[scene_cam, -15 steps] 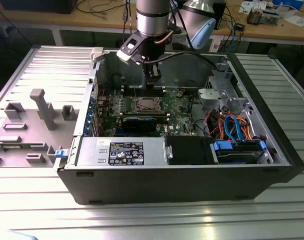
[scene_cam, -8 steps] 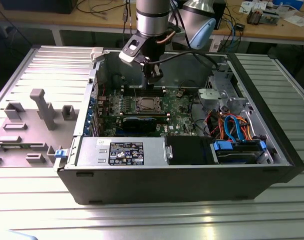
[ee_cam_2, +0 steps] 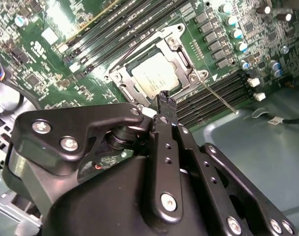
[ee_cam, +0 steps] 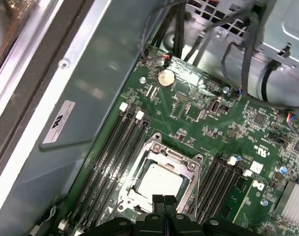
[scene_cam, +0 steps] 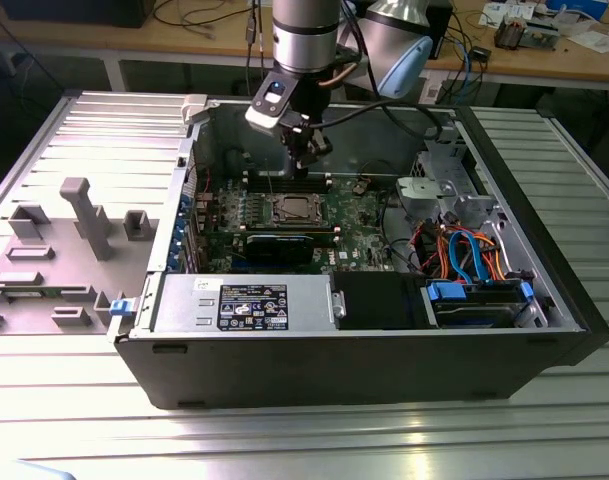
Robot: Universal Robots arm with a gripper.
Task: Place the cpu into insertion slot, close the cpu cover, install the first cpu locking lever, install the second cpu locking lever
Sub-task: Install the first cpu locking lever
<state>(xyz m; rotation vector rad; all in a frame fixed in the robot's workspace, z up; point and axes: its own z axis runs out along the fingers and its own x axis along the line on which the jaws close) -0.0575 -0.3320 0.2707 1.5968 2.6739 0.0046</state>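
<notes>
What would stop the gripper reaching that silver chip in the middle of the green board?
Probably nothing, so yes: the gripper hangs close above the cpu, with no cable or part between them. The cpu cover frames only its edges.

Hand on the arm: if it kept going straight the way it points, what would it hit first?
Probably the rim of the cpu cover, beside the cpu, just ahead of the hand; depth is unclear.

The arm (scene_cam: pixel 304 35) hangs vertical — its hand (scene_cam: pixel 306 152) points down, fingers (ee_cam: pixel 159 201) pressed together.
</notes>
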